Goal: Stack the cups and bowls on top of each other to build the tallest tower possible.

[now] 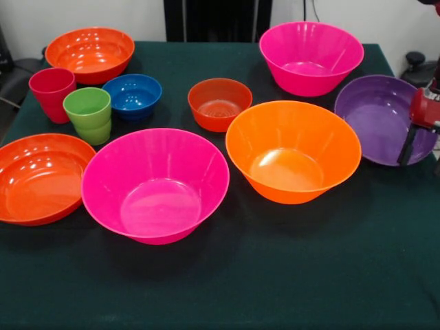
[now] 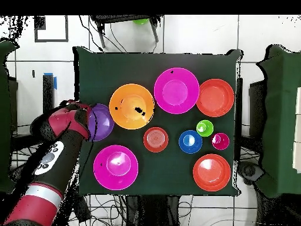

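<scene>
bowls and cups spread singly across the green table (image 1: pixel 302 275), none stacked.

left to right in the front view: shallow red-orange bowl (image 1: pixel 38 177), red cup (image 1: pixel 51 93) just beside lime green cup (image 1: pixel 88 113), blue bowl (image 1: pixel 133 95), near pink bowl (image 1: pixel 155 184), orange bowl (image 1: pixel 293 150), purple bowl (image 1: pixel 381 117); tool (image 1: pixel 418 130) over purple bowl's right rim, opening impossible to tell.

The arm (image 2: pixel 50 165) is glossy red with black joints — a white band rings its lower link, and a grey oval panel sits mid-length. The pincer (image 1: pixel 421 127) shows red housing — black fingers (image 1: pixel 407 148) below.
</scene>
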Robot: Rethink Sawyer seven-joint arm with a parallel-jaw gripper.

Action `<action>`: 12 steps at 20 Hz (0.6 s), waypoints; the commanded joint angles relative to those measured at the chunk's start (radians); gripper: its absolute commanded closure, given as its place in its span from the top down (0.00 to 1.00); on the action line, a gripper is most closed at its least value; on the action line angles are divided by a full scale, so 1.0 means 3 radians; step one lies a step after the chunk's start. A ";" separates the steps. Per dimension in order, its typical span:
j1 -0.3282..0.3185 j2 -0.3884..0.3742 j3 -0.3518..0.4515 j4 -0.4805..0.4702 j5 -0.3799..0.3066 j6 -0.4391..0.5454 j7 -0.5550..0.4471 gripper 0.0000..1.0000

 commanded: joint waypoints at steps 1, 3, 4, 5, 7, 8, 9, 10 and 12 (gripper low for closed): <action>-0.0293 0.0094 0.0689 -0.0161 -0.0279 0.0396 -0.0278 1.00; -0.0351 0.0137 0.0766 -0.0190 -0.0298 0.0321 -0.0318 1.00; -0.0371 0.0151 0.0790 -0.0205 -0.0306 0.0307 -0.0331 1.00; -0.0354 0.0137 0.0761 -0.0188 -0.0314 0.0311 -0.0315 1.00; -0.0280 0.0043 0.0653 -0.0124 -0.0327 0.0424 -0.0236 1.00; -0.0277 0.0017 0.0652 -0.0109 -0.0339 0.0444 -0.0231 1.00; -0.0274 -0.0010 0.0651 -0.0093 -0.0351 0.0464 -0.0226 1.00; -0.0297 -0.0031 0.0692 -0.0064 -0.0361 0.0444 -0.0250 1.00; -0.0365 -0.0052 0.0818 -0.0007 -0.0399 0.0325 -0.0284 1.00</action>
